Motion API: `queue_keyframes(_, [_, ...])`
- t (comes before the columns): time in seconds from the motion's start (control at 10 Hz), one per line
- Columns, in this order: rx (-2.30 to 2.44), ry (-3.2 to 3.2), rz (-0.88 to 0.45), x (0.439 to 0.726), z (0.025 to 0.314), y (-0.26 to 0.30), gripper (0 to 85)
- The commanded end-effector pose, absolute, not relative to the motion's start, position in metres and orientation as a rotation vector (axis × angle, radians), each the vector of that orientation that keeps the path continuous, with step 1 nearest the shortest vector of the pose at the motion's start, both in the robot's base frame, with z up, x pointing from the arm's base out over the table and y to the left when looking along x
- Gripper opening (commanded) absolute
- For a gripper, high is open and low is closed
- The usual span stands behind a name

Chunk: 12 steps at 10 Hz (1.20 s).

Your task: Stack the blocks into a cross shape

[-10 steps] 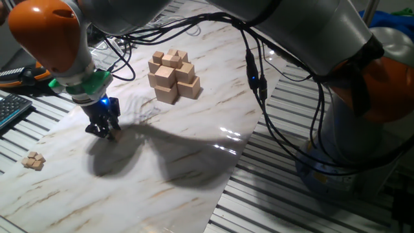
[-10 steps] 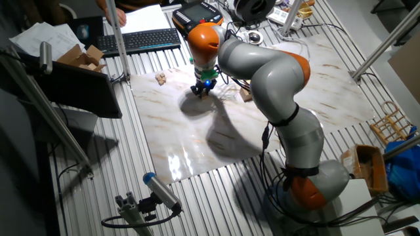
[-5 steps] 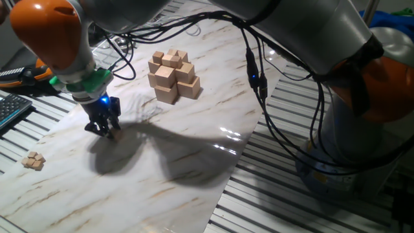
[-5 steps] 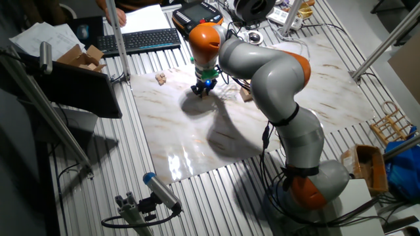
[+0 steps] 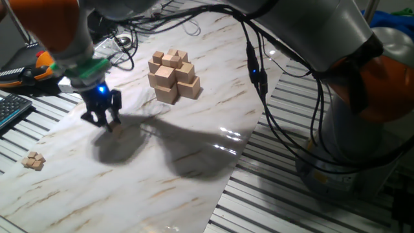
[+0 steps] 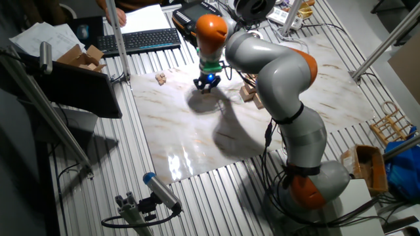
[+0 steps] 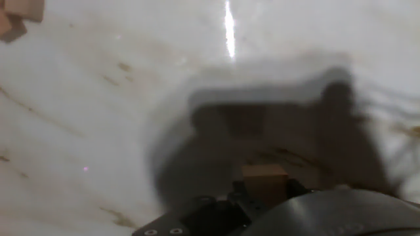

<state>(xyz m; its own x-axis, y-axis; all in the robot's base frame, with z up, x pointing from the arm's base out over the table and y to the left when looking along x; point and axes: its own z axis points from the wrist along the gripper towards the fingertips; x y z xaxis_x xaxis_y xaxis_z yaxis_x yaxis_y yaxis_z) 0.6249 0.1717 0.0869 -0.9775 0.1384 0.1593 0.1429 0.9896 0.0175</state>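
Note:
The cross shape (image 5: 173,76) is a cluster of big tan wooden cubes at the back of the marble board; in the other fixed view the cross shape (image 6: 248,93) is partly behind the arm. My gripper (image 5: 107,124) hangs just above the board, left of the stack, shut on one small tan block (image 7: 264,179) that shows between the fingers in the hand view. From the other side, the gripper (image 6: 207,86) casts a shadow on the board below it. A few loose blocks (image 5: 32,160) lie at the board's near left corner, also seen as blocks (image 6: 160,78) and blocks (image 7: 14,16).
The marble board (image 5: 194,149) lies on a slatted metal table. A keyboard (image 6: 141,40) and a cardboard box (image 6: 82,59) sit beyond the board's edge. Black cables (image 5: 259,77) hang from the arm over the right side.
The gripper has lifted off the board and shifted slightly back, carrying the small block. Its shadow has spread out beneath it. The stack and loose blocks stayed put.

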Motion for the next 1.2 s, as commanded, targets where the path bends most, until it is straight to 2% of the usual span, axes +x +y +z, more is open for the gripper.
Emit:
queue_keyframes(0.0, [-0.520,-2.939,-0.055,0.624,0.093,0.160,0.0])
queue_keyframes(0.3, [-1.146,-2.753,-0.063,0.619,0.105,0.139,0.0])
queue_keyframes(0.5, [-1.301,-2.690,-0.012,0.618,0.109,0.128,0.0])
queue_keyframes(1.1, [-1.555,-2.606,-0.036,0.612,0.112,0.123,0.0])
